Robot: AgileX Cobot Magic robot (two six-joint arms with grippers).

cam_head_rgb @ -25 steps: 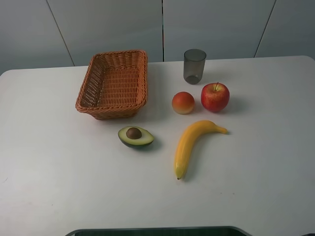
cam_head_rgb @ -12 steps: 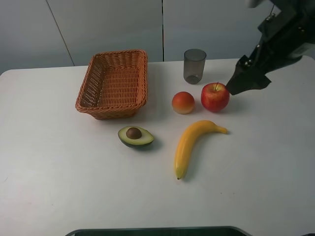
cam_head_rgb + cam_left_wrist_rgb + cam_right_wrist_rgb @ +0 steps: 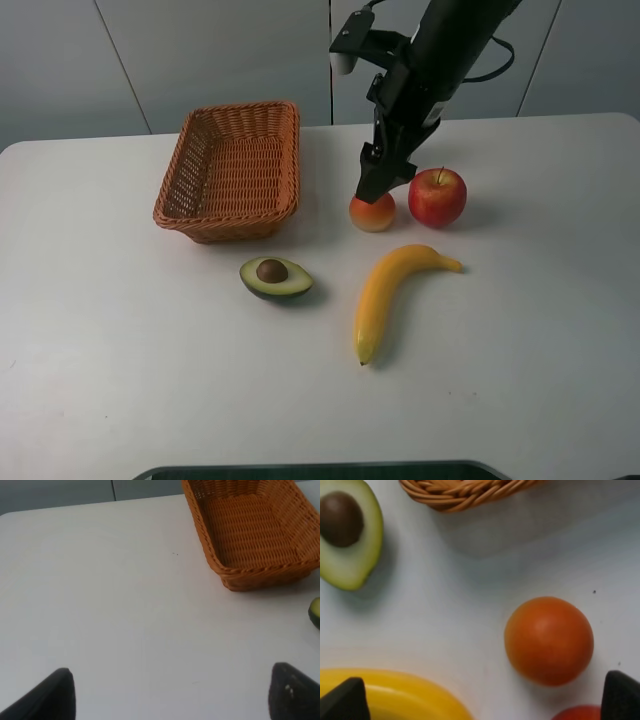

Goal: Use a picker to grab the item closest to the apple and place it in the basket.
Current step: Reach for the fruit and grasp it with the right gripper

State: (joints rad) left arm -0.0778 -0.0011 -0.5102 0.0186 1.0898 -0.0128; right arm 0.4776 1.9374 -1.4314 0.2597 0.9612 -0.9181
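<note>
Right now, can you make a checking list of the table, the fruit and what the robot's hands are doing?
Surface: white table, no spills seen.
Job's things: apple upright; the orange-red fruit is the nearest thing to it, lying close beside it; the basket has nothing in it.
Clutter: avocado half with its pit facing up; banana in front of the apple.
Hands: right hand open, just above the orange-red fruit, holding nothing; left hand open over bare table, near the basket.
Cables: one black cable looping off the right arm, above the table.
Surroundings: grey wall panels behind the table.
</note>
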